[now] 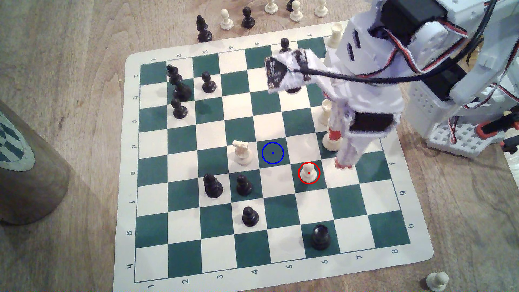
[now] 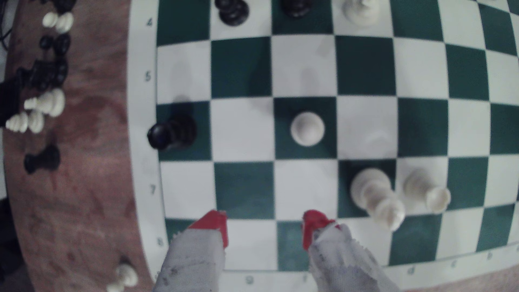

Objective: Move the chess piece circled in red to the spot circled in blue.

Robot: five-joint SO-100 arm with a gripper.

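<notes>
The chess piece [image 1: 308, 171], a small cream pawn ringed in red, stands on a green square in the board's middle right of the exterior view; from the wrist camera I see the chess piece [image 2: 307, 129] from above. The spot [image 1: 272, 153], a green square with a blue ring, lies one square diagonally away, towards the exterior view's left, and is bare. My gripper [image 1: 343, 165] hovers just to the exterior view's right of the pawn, red tips down. In the wrist view my gripper [image 2: 265, 228] is open, its fingers apart with nothing between them.
A cream knight [image 1: 242, 153] stands just left of the spot. Two taller cream pieces [image 1: 331, 141] stand close behind my fingers. Black pieces [image 1: 243, 185] stand on the squares to the front left of the spot. Captured pieces [image 1: 226, 19] sit off the board [image 1: 415, 244] on the wooden table.
</notes>
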